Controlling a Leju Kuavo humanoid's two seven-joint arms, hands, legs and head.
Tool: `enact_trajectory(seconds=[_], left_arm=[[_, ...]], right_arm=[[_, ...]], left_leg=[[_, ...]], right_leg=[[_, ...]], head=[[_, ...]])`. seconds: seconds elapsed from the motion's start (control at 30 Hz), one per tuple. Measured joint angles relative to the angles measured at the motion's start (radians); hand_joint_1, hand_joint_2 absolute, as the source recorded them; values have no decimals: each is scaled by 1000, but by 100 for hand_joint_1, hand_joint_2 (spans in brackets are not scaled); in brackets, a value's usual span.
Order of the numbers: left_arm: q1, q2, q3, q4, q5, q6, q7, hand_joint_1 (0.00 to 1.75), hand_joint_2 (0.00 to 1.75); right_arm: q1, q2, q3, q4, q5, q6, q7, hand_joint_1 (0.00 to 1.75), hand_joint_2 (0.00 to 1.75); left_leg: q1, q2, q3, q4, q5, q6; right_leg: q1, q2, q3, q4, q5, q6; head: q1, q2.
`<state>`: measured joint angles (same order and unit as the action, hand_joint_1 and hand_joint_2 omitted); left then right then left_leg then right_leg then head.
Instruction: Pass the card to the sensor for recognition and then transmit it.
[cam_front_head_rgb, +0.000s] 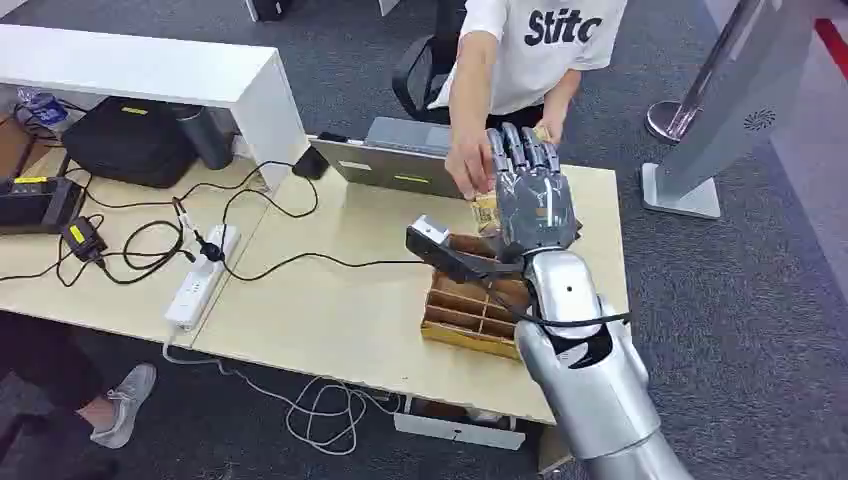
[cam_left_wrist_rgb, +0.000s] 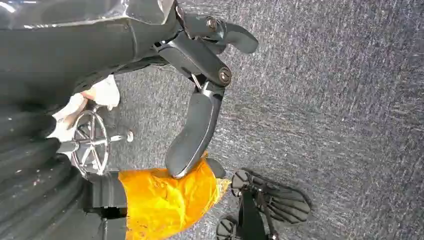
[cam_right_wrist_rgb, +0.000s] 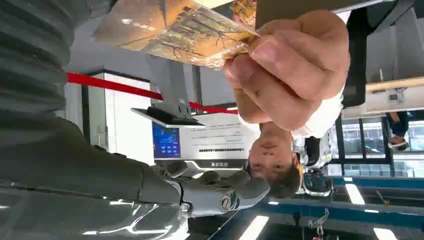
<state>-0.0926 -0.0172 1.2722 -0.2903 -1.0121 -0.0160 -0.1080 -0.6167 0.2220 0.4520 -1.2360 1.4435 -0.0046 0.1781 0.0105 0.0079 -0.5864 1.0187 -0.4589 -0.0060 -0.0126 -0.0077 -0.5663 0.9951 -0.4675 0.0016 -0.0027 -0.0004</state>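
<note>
A brown divided wooden tray (cam_front_head_rgb: 470, 318) sits on the light wooden table (cam_front_head_rgb: 330, 300) directly beneath the right forearm; what its compartments hold cannot be made out. A black handheld scanner (cam_front_head_rgb: 445, 250) lies across the tray's far-left corner, just beside the wrist.

The right hand (cam_front_head_rgb: 530, 195) is raised above the far end of the tray, back of the hand toward the head camera, fingers pointing up and away. The card (cam_right_wrist_rgb: 175, 30), printed in orange and brown, sits at the hand's palm side, and a person's hand (cam_right_wrist_rgb: 287, 70) pinches its far edge. The robot's fingers are not gripping the card.

The left hand (cam_left_wrist_rgb: 200, 100) hangs over grey carpet, fingers apart, holding nothing.
</note>
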Motion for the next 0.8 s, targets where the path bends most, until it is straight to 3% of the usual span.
enact_trajectory(seconds=[0.23, 0.27, 0.3, 0.8], left_arm=[[0, 0, 0, 0, -3, 1, 0, 0, 175], [0, 0, 0, 0, -3, 1, 0, 0, 175], [0, 0, 0, 0, -3, 1, 0, 0, 175], [-1, -1, 0, 0, -7, 3, 0, 0, 175]], right_arm=[[20, 19, -46, -10, 14, -20, -24, 0, 175], [22, 21, -52, -11, 14, -20, -25, 17, 175], [24, 22, -56, -12, 14, -20, -25, 175, 175], [61, 45, -106, -34, 14, -31, -87, 175, 175]], left_leg=[[0, 0, 0, 0, 0, 0], [0, 0, 0, 0, 0, 0], [0, 0, 0, 0, 0, 0], [0, 0, -1, 0, 0, 0]], right_leg=[[0, 0, 0, 0, 0, 0], [0, 0, 0, 0, 0, 0], [0, 0, 0, 0, 0, 0], [0, 0, 0, 0, 0, 0]], head=[[0, 0], [0, 0], [0, 0], [0, 0]])
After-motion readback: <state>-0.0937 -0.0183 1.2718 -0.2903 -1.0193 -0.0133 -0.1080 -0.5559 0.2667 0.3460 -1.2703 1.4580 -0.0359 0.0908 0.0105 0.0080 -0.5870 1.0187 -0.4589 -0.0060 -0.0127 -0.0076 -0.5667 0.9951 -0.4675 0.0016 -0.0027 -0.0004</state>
